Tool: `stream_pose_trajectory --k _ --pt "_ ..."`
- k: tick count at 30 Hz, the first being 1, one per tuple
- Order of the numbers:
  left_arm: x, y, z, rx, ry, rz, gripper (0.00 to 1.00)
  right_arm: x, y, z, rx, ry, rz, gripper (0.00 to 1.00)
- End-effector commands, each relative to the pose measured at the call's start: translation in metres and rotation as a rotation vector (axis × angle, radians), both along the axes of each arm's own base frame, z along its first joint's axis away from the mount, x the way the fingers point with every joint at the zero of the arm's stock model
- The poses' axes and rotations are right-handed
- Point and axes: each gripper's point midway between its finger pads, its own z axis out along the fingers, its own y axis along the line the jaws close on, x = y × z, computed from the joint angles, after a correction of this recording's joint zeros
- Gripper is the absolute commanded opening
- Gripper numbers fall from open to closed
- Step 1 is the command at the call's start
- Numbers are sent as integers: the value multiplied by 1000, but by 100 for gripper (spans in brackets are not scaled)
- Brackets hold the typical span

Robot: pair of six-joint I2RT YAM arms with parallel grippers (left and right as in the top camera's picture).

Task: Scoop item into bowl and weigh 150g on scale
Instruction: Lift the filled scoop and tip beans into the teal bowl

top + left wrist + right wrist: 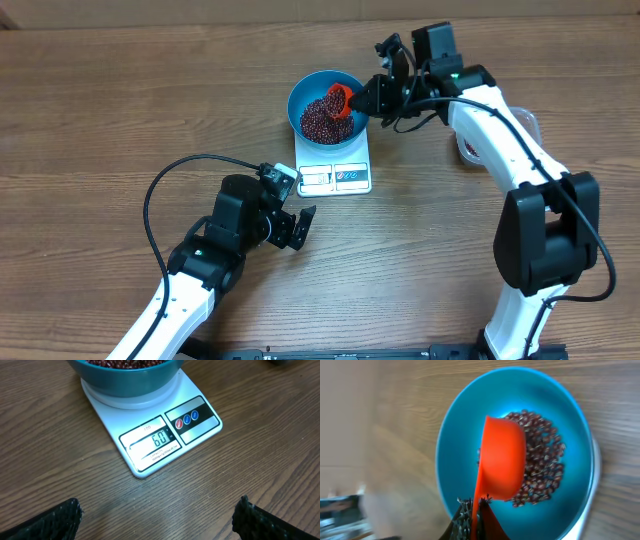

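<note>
Spillage threatens: right gripper (pixel 472 520), clamped on the orange scoop (pixel 502 455) upended over the beans (pixel 542 460) in the blue bowl (pixel 465 420) on the scale (pixel 150 445), could knock some past the rim; left gripper (pixel 159 517) gapes empty beside the scale.

One bowl (pixel 298 100), one scale (pixel 335 178), one orange scoop (pixel 340 97), one heap of beans (pixel 320 122) in the bowl

Logged one brown wood-grain table (pixel 120 110), grain running left to right, bare wood behind everything in all three views. Found the white scale (pixel 335 177) lying flat and directly on the wood, near mid-width and toward the far side, display edge turned to the near side. Recorded a clear plastic tub (pixel 467 150) also resting on the wood, right of the scale and apart from it, mostly covered in the overhead view; contents not resolved.
</note>
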Motion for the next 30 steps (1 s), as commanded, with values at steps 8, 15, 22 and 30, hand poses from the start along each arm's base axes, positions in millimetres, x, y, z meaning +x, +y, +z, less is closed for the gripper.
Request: stream_pose_trajectory --k 8,15,22,30 --pt "0 -3 3 -16 0 -7 99 16 1 23 -349 -206 -41 4" --pt "-1 -3 3 -15 0 -7 99 14 1 35 -553 -283 -75 4" --pt "-1 -3 3 -16 0 -7 100 5 8 48 -740 -374 -72 4" --pt "-1 -3 3 -16 0 -7 99 -6 17 60 -913 -474 -79 4"
